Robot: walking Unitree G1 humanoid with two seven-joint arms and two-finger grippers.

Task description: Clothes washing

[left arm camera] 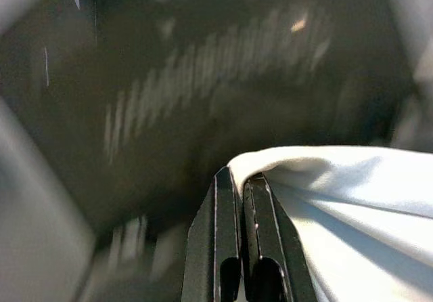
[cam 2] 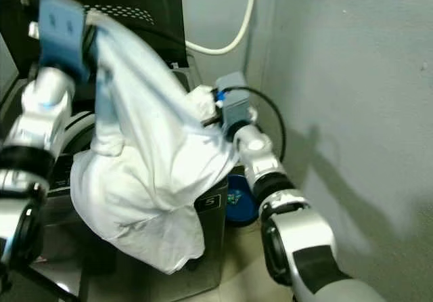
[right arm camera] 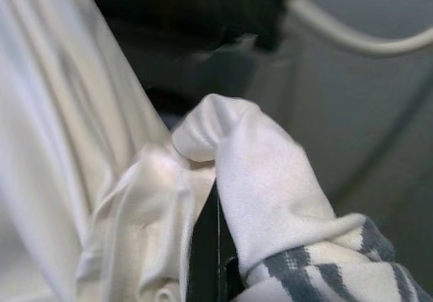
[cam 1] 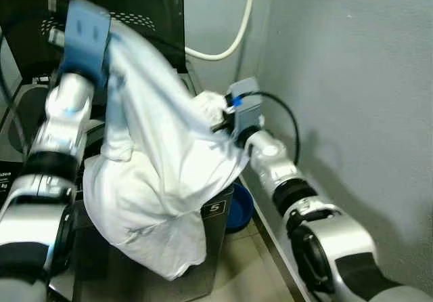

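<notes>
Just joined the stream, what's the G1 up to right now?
It is holding a white garment up over the open washing machine with both arms. The left pincer is shut on one edge, raised near the lifted lid. The right pincer is shut on a bunched part with a grey-striped edge, lower, by the wall. Most of the cloth hangs outside the machine's front.

A garment [cam 1: 159, 180] hangs between both end effectors before the washing machine [cam 1: 216, 210], with a basin [cam 1: 240, 207] to the machine's right.
</notes>
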